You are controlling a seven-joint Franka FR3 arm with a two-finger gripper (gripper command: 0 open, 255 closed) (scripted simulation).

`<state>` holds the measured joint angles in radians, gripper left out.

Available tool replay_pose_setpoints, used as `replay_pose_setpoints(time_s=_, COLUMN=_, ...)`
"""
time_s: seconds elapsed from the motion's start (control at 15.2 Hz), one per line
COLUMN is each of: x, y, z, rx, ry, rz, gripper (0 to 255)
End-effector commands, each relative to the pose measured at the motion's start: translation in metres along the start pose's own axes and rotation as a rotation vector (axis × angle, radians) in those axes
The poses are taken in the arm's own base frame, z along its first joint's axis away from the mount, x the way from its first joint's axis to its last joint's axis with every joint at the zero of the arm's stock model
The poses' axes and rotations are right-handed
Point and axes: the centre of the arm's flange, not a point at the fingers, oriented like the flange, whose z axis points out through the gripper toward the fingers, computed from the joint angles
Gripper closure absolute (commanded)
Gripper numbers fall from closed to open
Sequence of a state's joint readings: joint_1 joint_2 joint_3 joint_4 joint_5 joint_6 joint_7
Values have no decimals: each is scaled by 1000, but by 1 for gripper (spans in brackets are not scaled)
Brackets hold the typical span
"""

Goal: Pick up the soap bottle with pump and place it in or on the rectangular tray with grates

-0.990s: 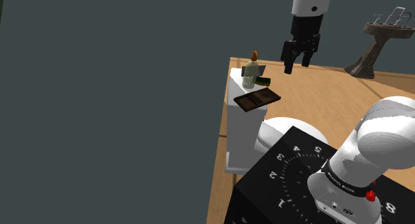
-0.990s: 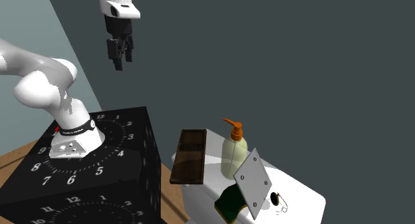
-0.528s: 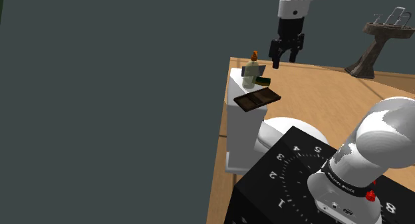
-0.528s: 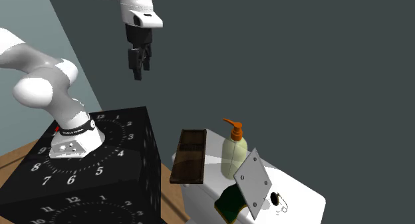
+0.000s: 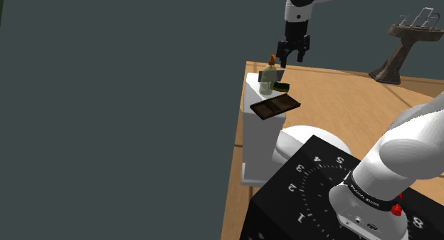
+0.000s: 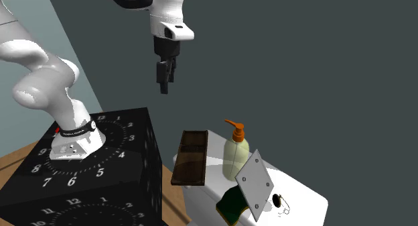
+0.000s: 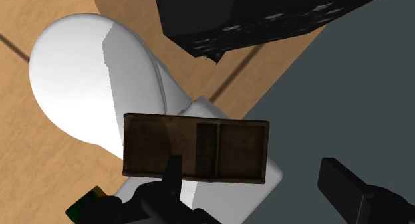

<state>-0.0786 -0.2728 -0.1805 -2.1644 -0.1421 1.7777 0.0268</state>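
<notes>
Standing upright on toilet tank [image 6: 305, 201], soap bottle [image 6: 235, 159], spout toward tray [image 6: 189, 156]; gripper [image 6: 163, 89] higher, fingers apart.

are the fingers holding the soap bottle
No, the fingers hang high, clear of the soap bottle, which stands on the white tank.

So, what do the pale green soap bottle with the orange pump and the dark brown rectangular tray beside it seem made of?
The pale green soap bottle looks like smooth, slightly glossy plastic: a soft sheen lies on its side. Its orange pump seems plain matte plastic. The dark brown rectangular tray looks like dull, stained wood, judging by its mottled, streaky surface, though that is uncertain.
</notes>
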Motion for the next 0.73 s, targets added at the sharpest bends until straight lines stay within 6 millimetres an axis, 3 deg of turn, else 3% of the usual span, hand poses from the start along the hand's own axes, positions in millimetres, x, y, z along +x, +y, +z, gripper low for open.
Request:
replay_pose_setpoints(time_s=0.0, x=26, y=11, z=4, rx=-4, ry=4, rz=7, gripper=0)
replay_pose_setpoints(time_s=0.66, x=140, y=67, z=21, rx=-20, ry=20, rz=44, gripper=0)
